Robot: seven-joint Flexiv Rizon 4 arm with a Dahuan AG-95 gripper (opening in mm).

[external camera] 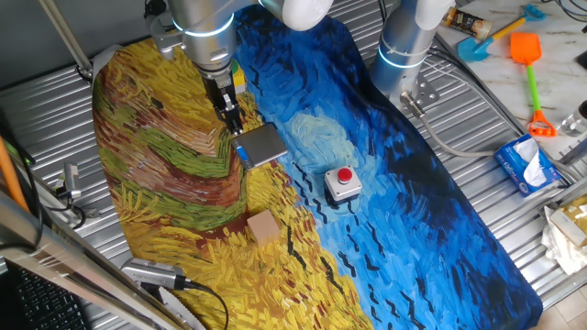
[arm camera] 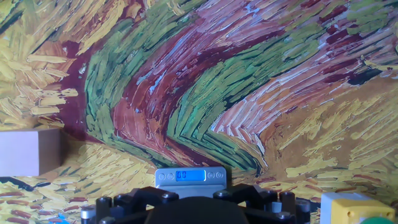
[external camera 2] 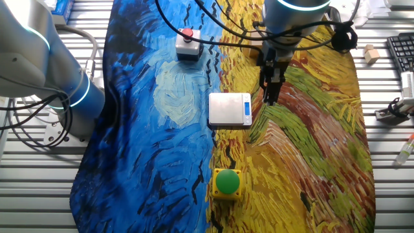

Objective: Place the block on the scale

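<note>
The block, a small light-tan wooden cube, sits on the yellow part of the painted cloth; in the hand view it lies at the left edge. The scale, a flat grey plate with a blue tab, lies mid-cloth and also shows in the other fixed view; its lit display is in the hand view. My gripper hangs just beside the scale's tab edge, well away from the block. Its fingers look closed together and hold nothing. The arm hides the block in the other fixed view.
A grey box with a red button stands right of the scale. A yellow box with a green button sits beyond it. A second robot base stands at the back. A tissue pack and toys lie off the cloth.
</note>
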